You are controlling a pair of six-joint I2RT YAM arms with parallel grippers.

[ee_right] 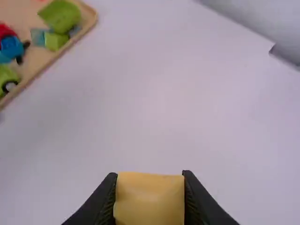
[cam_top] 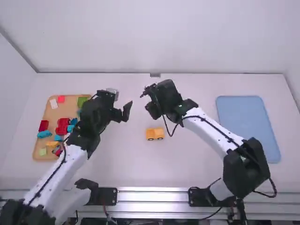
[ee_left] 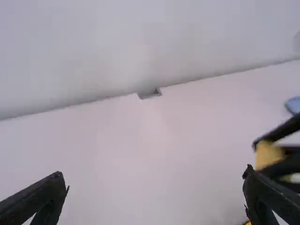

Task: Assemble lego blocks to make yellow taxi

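Block gripped; wheeled base [cam_top: 155,134] mid-table, presumably for both arms' reach.
Your right gripper [ee_right: 149,175] pinches the yellow block [ee_right: 150,201] by opposite sides, likely for stacking; your left gripper [ee_left: 154,174] stands wide, empty.

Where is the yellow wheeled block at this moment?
In the high view, the yellow wheeled block is near the centre, between the wooden tray at left and the blue tray at right.
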